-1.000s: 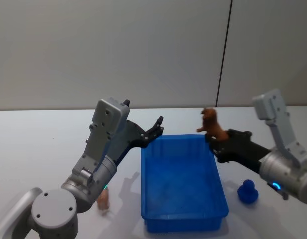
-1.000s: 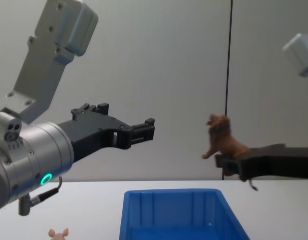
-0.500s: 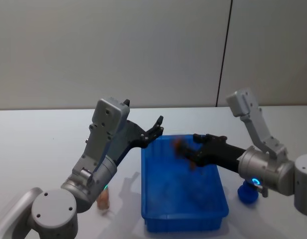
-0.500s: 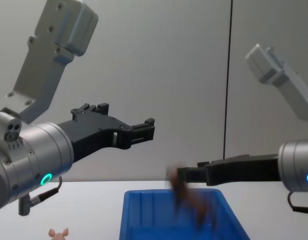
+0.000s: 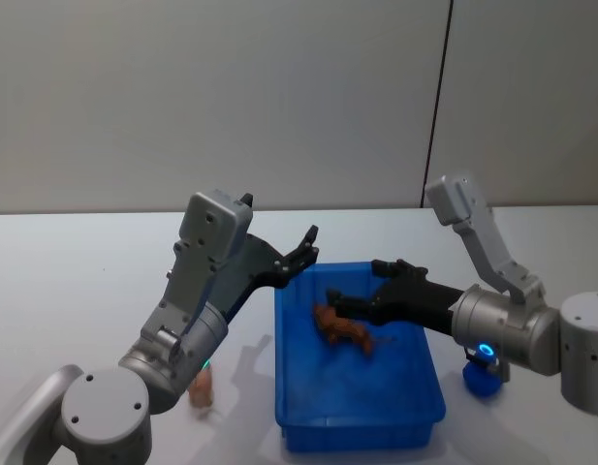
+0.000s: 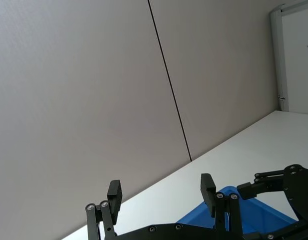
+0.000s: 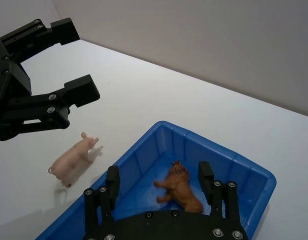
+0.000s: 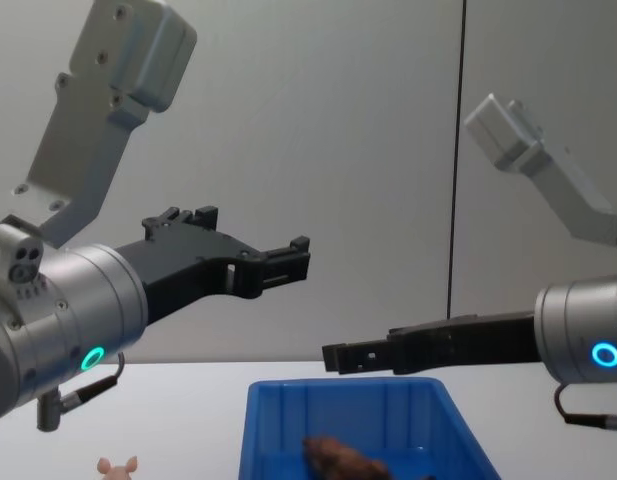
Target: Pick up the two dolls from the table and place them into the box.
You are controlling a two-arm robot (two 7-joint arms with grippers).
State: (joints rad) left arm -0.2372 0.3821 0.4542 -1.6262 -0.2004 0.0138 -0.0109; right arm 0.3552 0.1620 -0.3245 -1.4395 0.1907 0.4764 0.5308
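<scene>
Grey wall panels with one dark vertical seam behind; below them, plain white flat tabletop (image 5: 76, 271). Lower centre of the head view: bright blue rectangular plastic bin (image 5: 361, 432) with ribbed inner walls, set on that tabletop. Inside, on the bin floor toward its far end: dark reddish-brown shaggy toy animal (image 5: 342, 329), lying free of any finger. Just above it, stretched in from the right edge: right gripper (image 5: 355, 302), fingers spread wide, holding nothing. Seen from the right wrist, straddles the brown toy from above with a gap on each side. Lower left of the head view, apart from the bin: pale pink toy animal (image 5: 201, 387) with pointed ears, on the tabletop, partly behind the left arm. Raised over the bin's far left corner: left gripper (image 5: 304, 248), fingers parted, empty. Lower right, beside the bin: small dark-blue rounded object (image 5: 483, 373) on the tabletop.
</scene>
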